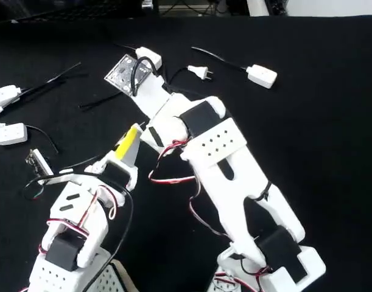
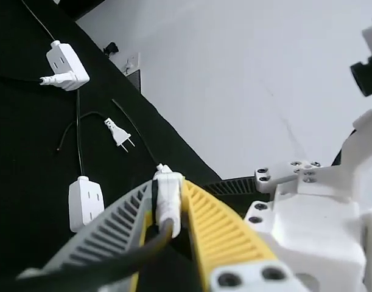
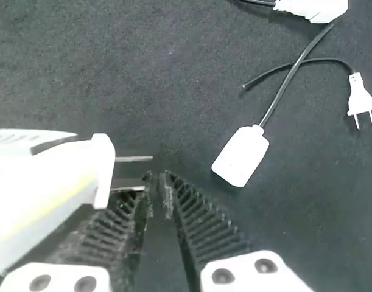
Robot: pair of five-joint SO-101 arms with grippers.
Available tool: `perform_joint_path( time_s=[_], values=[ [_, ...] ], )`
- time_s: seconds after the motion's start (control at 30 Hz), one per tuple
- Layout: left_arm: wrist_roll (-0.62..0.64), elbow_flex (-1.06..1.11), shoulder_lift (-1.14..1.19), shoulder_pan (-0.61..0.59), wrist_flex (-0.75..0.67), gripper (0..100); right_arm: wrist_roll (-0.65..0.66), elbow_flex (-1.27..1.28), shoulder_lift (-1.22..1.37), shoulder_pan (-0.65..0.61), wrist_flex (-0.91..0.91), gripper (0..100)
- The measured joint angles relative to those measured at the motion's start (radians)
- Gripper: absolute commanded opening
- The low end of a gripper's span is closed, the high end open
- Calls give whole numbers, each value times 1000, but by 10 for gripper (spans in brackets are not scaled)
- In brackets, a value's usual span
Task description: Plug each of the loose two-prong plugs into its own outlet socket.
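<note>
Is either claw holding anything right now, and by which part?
The left claw is shut on a white two-prong plug, pinching the sides of its body, prongs free. The right claw holds nothing.

One outlet socket (image 3: 312, 8) is cut off at the edge; the left gripper (image 2: 167, 181) hides much of its plug (image 2: 168, 204).

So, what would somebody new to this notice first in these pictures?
The left claw catches the eye first, its yellow and grey fingers clamped on a white two-prong plug. In the right wrist view that plug's prongs stick out sideways right beside the tips of the shut right claw. Beyond them a white outlet socket and a loose plug lie on the black table.
</note>
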Motion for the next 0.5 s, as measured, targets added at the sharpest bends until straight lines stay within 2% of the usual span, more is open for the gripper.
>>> perform_joint_path(
  time_s=[0.5],
  values=[
    [-6,0,0,6,0,30,0,8,0,2,-8,12]
  ],
)
